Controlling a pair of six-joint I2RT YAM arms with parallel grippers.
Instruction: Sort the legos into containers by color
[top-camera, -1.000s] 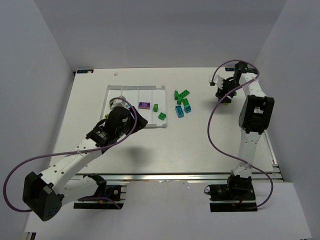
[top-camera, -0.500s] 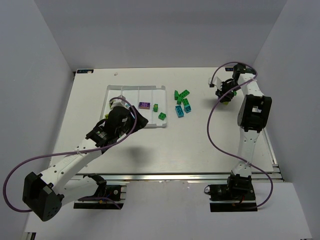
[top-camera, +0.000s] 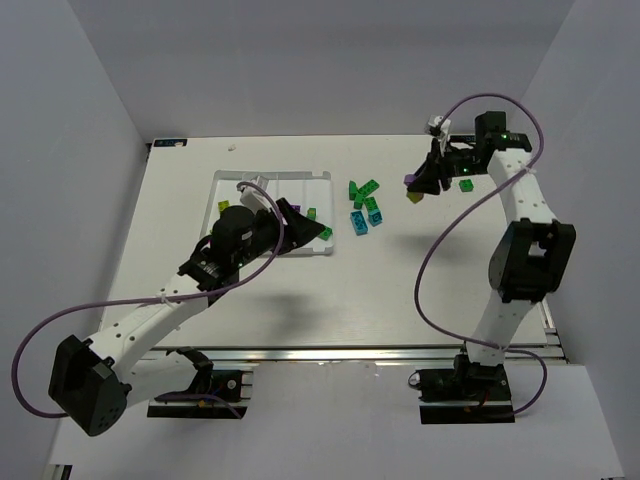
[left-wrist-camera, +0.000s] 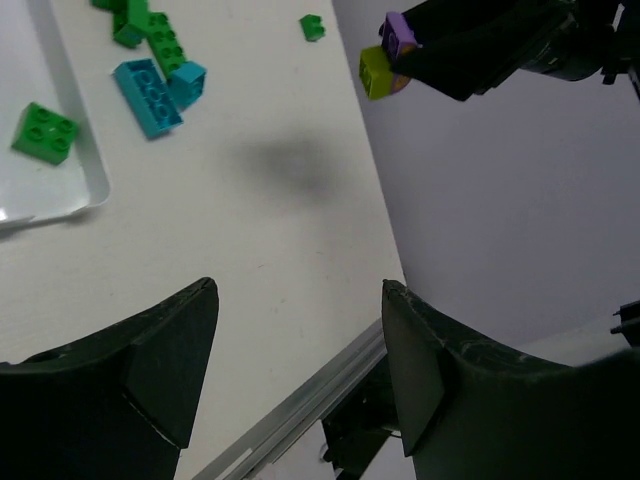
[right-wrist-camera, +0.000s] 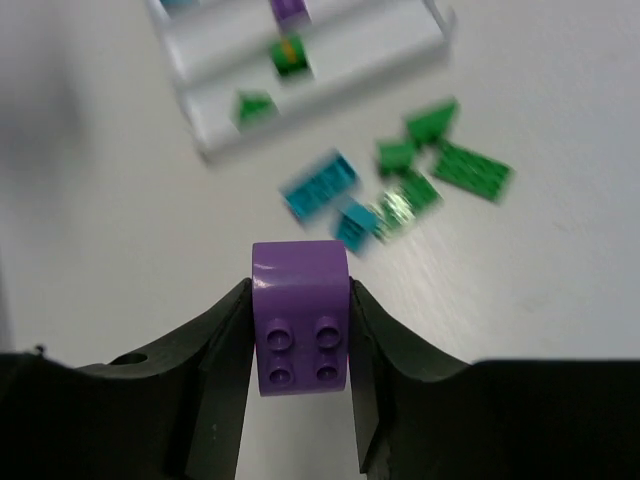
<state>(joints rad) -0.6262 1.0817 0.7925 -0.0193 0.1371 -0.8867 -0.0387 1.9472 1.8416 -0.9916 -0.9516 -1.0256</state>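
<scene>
A white table (top-camera: 300, 300) is seen, and on its far left part a shallow white tray (top-camera: 270, 177) with four long compartments is set. The left arm (top-camera: 160, 310) is stretched from its base across the near edge of the tray, so that part of the tray is hidden in the top view. The right arm (top-camera: 525, 260) is raised and bent over towards the middle of the table. The left gripper (left-wrist-camera: 300, 370) is held above the right part of the tray with its jaws spread wide, and nothing is seen between them. The right gripper (right-wrist-camera: 300, 335) is closed narrowly on a purple brick (right-wrist-camera: 300, 315), which is pinched by two sides with its studs turned to the wrist camera. A yellow-green brick (left-wrist-camera: 376, 72) is seen touching its lower side, and the pair is held lifted off the table, to the right of the loose pile. That pile of legos (top-camera: 365, 205), green bricks with two teal-blue bricks (top-camera: 358, 221) at its near side, is left on the table near the tray's right wall. A single small green brick (left-wrist-camera: 313, 27) is seen apart, beyond the pile. Within the tray, a green brick (top-camera: 325, 233) is found in the rightmost compartment near the corner, a smaller green piece (top-camera: 311, 213) close by it, and a yellow-green piece (top-camera: 224, 207) in the leftmost compartment.
</scene>
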